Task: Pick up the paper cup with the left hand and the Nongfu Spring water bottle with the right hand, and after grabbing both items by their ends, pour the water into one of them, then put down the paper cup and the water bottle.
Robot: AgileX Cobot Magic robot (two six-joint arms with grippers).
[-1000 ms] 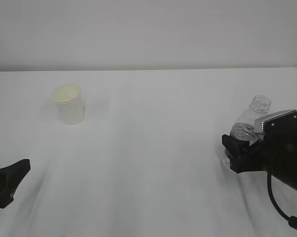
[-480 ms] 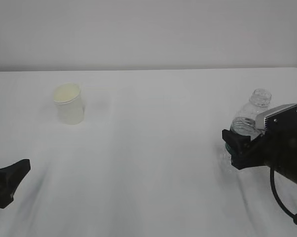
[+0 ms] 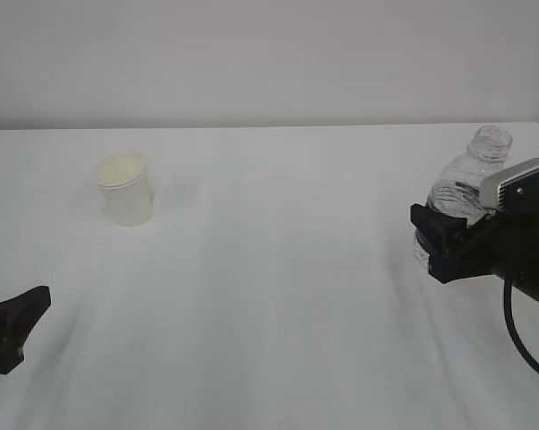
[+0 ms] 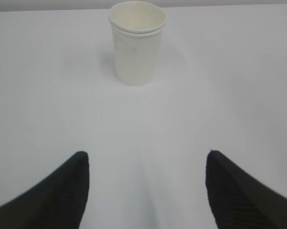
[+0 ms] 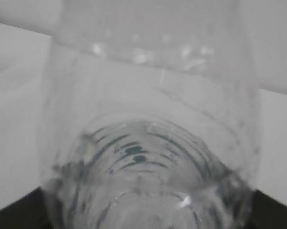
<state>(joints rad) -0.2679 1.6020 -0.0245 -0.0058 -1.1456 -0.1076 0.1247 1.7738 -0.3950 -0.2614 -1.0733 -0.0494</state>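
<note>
- Paper cup (image 3: 125, 190): stands upright on the white table (image 3: 278, 269) in the upper left of the exterior view, with nothing touching it. In the left wrist view the paper cup (image 4: 137, 42) sits at the top centre of the frame, rim upward.
- Left hand (image 3: 8, 330): visible at the lower left edge of the exterior view, low over the table and well apart from the cup. In the left wrist view its two black fingers (image 4: 57, 195) stand wide apart at the bottom corners, with only bare table between them; the cup lies ahead of the gap.
- Nongfu Spring water bottle (image 3: 466, 184): at the right edge of the exterior view, uncapped mouth uppermost, leaning slightly to the right, its base hidden behind the gripper.
- Right hand (image 3: 449, 246): jaws clamped around the lower body of the bottle. In the right wrist view the clear ribbed bottle (image 5: 148, 143) fills the frame, green print showing through it.
</note>
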